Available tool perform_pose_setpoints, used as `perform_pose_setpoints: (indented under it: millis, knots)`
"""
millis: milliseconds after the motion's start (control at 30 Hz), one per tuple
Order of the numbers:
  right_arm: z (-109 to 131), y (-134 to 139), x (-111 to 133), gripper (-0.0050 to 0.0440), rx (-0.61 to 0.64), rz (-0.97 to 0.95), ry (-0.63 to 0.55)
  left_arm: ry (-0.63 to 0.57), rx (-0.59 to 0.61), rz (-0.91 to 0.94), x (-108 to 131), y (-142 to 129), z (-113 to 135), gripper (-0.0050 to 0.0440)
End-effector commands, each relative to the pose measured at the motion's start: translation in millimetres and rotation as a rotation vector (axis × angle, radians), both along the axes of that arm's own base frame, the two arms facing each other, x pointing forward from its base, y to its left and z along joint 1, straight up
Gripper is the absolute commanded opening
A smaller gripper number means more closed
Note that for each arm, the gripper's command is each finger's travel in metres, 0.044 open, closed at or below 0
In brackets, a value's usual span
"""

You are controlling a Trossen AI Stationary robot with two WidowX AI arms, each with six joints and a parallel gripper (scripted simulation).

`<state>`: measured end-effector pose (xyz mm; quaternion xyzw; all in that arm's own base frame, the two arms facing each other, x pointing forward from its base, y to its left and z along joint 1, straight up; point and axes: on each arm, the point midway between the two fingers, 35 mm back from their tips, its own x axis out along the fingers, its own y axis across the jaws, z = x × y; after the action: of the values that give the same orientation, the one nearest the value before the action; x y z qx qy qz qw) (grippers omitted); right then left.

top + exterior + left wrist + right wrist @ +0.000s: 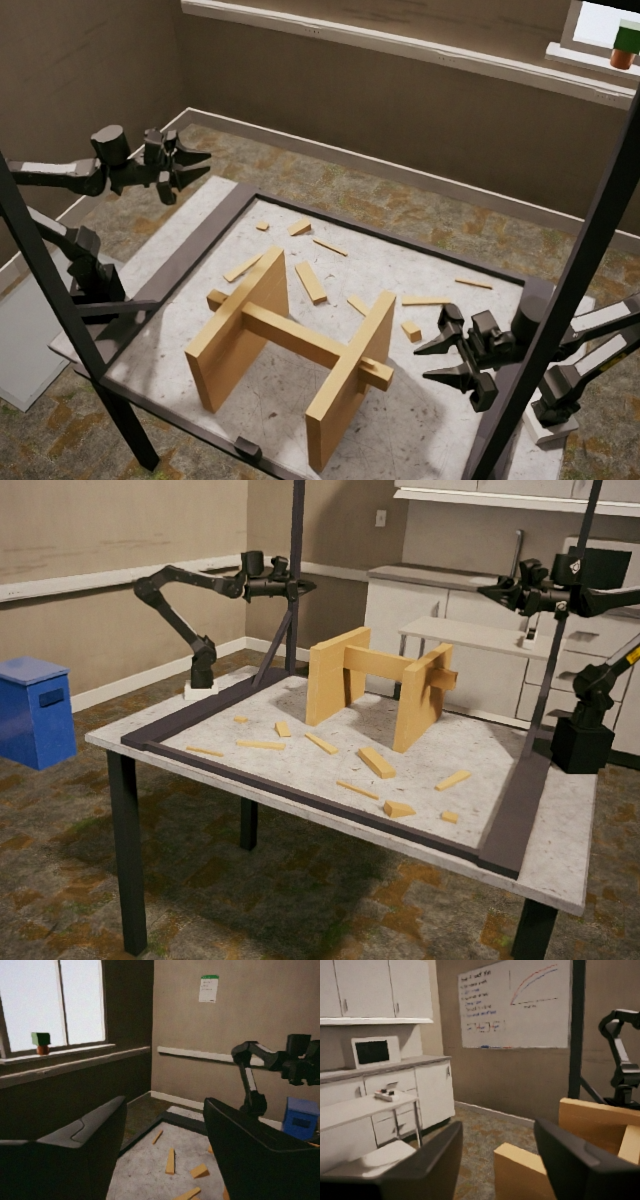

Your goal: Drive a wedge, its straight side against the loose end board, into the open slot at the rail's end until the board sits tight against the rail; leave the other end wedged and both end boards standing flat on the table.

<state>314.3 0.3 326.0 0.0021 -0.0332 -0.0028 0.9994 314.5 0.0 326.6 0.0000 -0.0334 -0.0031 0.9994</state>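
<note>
Two upright end boards stand on the table (pixel 413 454), joined by the rail (pixel 294 335) (pixel 377 663). At the left-arm board (pixel 242 320) (pixel 423 702) the rail's end (pixel 216 298) (pixel 447 677) sticks out; I make out no wedge there, and its slot is not clear. At the right-arm board (pixel 348 387) (pixel 336 681) (pixel 520 1165) a wedge (pixel 373 363) sits at the protruding rail end. My left gripper (pixel 210 161) (pixel 481 590) (pixel 165 1104) is open and empty, high beyond the left-arm board. My right gripper (pixel 419 364) (pixel 313 586) (pixel 498 1126) is open and empty, beyond the wedged end.
Several loose wedges and blocks lie along the table's far side in the top view, including a large piece (pixel 310 283) (pixel 377 762), a short one (pixel 299 227) (pixel 398 809) and a long thin one (pixel 329 246) (pixel 356 788). Dark frame bars edge the table, with posts rising beside it.
</note>
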Motion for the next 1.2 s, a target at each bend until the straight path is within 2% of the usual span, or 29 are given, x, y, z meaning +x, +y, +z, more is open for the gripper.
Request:
perform_pose_setpoints:
  millis: [0,100,133,667,800,933,1000,1167]
  knots:
    - [2.0,-0.4,1.1,0.0204,-0.009,0.002,0.002,0.016,-0.007,0.002,1.4,-0.4,-4.9,0.0207]
    - [6.1,-0.5,1.1,0.0204,-0.010,0.004,-0.004,0.021,-0.007,0.004,1.7,-0.4,-5.9,0.0207]
    - [7.4,-2.3,2.0,0.0200,-0.011,0.005,0.003,0.014,-0.003,0.008,2.8,-1.7,2.3,0.0207]
    - [6.6,-0.7,0.9,0.0200,-0.009,0.007,-0.001,0.002,-0.005,0.007,0.7,-0.7,4.4,0.0207]
    - [11.7,-26.8,15.5,0.0200,0.012,-0.083,0.047,0.002,-0.005,0.007,0.7,-0.7,4.4,0.0207]
    - [11.4,-63.8,32.0,0.0200,0.037,-0.196,0.127,0.002,-0.005,0.007,0.7,-0.7,4.4,0.0207]
    - [11.4,-63.8,32.0,0.0200,0.037,-0.196,0.127,0.002,-0.005,0.007,0.7,-0.7,4.4,0.0207]
    - [6.0,-105.0,44.9,0.0200,0.066,-0.310,0.215,0.002,-0.005,0.007,0.7,-0.7,4.4,0.0207]
